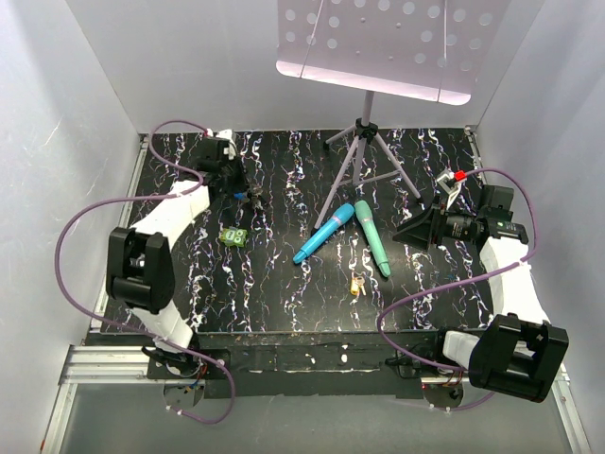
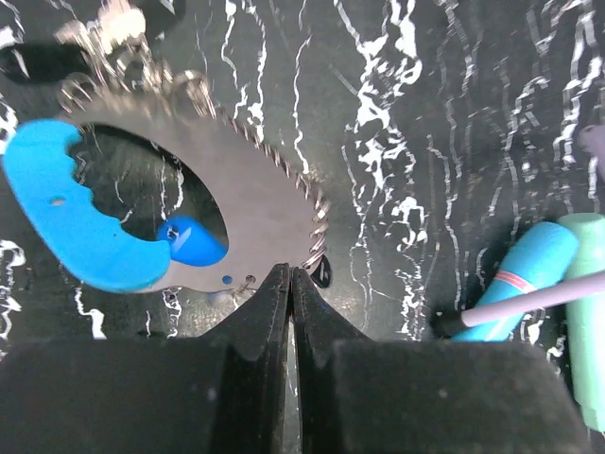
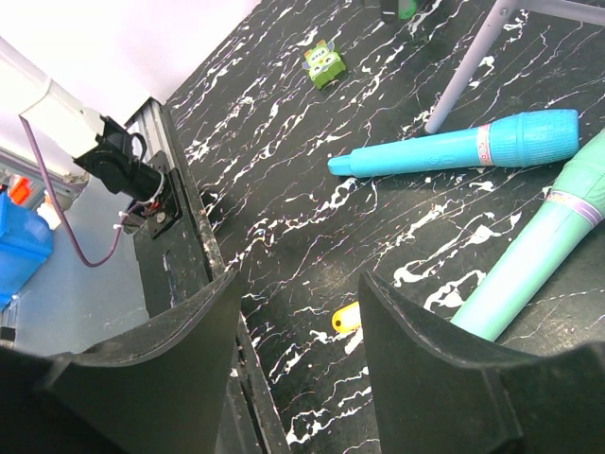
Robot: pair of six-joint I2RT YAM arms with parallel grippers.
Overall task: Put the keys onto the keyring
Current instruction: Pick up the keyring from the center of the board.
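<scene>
White walls box in a black, white-veined table (image 1: 284, 293). One music stand (image 1: 378, 43) on a tripod at the far middle. Two arms, one each side.

Two sticks lie splayed in a V near centre: one blue stick (image 1: 324, 234), one mint-green stick (image 1: 372, 238).

One keyring (image 2: 255, 203), far left of the table under the left arm. Flat grey oval, twisted rope-like rim, bright blue section (image 2: 76, 222) on one side. Looks stiff, thin and light; smooth metal, likely to slide on the tabletop if nudged. Best hold, by my guess: the plain grey rim away from the blue part, leaving the opening free.

Left gripper (image 2: 291, 276): fingers pressed together right at the ring's lower rim. Cannot tell if the thin edge is caught between them.

Right gripper (image 3: 301, 279): fingers spread, nothing between, hanging over the right side.

Keys, counted: one yellow key (image 1: 357, 284) near the front edge, below the sticks; the green piece (image 1: 233, 236) left of centre is a small toy figure, not a key; one blue blob (image 2: 194, 241) inside the ring's loop, possibly a key head. Small, light, hard; pinch by the plastic head.
</scene>
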